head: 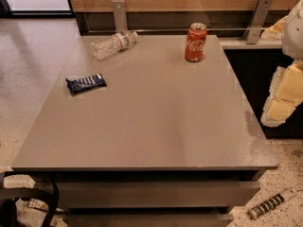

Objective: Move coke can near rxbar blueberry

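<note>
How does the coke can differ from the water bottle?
The coke can stands upright; the water bottle lies on its side. The coke can is red and opaque; the water bottle is clear. The coke can is at the far right of the table; the water bottle is at the far left. Both rest near the table's far edge; the gripper is at the view's right edge, off the table.

Colours, grey tabletop [156,122]
coke can [195,42] at 1 o'clock: red, white script, silver top. rxbar blueberry [85,83] at 9 o'clock: dark blue, white lettering. gripper [283,98] jaws at 3 o'clock: pale yellow, white.
</note>
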You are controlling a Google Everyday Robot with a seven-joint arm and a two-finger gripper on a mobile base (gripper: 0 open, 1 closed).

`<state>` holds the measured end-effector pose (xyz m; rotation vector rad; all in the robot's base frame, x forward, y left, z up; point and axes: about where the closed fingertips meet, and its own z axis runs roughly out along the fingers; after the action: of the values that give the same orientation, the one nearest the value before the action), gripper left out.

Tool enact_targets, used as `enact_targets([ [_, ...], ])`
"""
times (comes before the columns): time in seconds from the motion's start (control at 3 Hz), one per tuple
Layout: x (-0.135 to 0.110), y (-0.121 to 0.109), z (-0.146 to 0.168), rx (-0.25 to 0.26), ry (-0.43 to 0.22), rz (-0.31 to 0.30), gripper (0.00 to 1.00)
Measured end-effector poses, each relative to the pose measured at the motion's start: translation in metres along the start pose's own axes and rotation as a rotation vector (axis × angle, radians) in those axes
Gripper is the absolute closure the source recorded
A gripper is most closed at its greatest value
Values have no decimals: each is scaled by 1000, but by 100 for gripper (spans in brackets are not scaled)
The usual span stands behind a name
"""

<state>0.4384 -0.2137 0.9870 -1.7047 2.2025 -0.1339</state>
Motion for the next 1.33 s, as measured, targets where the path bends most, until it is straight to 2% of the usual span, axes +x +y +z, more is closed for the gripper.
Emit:
enact_targets([
  [0.33, 0, 0, 0, 0, 0, 0, 0],
  [0.67, 4, -10, -1, 26, -18, 14, 0],
  [1.0, 18, -24, 3, 80, -70, 89, 0],
  [1.33, 29, -31, 18, 146, -188, 185, 0],
])
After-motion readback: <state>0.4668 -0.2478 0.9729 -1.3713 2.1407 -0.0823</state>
